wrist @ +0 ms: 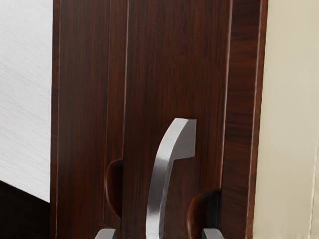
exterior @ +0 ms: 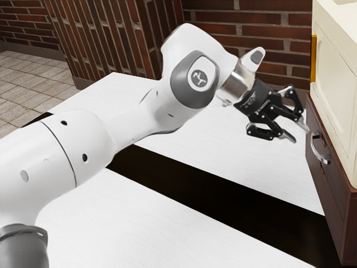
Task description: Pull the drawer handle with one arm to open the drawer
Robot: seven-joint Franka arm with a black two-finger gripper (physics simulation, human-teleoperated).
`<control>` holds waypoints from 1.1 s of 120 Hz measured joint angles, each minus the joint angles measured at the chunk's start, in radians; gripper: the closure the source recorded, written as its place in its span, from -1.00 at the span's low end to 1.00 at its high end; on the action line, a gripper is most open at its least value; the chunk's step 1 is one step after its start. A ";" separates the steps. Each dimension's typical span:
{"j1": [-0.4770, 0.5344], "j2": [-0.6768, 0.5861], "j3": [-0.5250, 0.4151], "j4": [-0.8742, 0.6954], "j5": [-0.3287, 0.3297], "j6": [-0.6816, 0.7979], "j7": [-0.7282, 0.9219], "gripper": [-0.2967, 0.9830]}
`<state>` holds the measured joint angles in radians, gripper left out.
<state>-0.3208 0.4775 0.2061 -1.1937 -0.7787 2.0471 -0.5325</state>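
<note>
The black two-finger pincer (exterior: 298, 133) stands wide open, empty, near the curved silver handle (wrist: 159, 179); the brown wooden drawer (wrist: 174, 64) looks shut (grasp and pull both remain).

The wrist view cuts off the handle (wrist: 160, 184).

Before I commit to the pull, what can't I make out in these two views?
Drawer: inside hidden behind its front, both views.
Handle: one end cut off by the wrist view's lower edge.
Gripper: lettering too small to read, exterior view.
Cream cabinet: full width cut off by the exterior view's right edge.
</note>
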 joint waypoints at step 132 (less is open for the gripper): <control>-0.007 0.009 -0.044 -0.071 -0.010 0.080 0.016 0.31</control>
<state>-0.3283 0.4861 0.1625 -1.2645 -0.7883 2.1271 -0.5169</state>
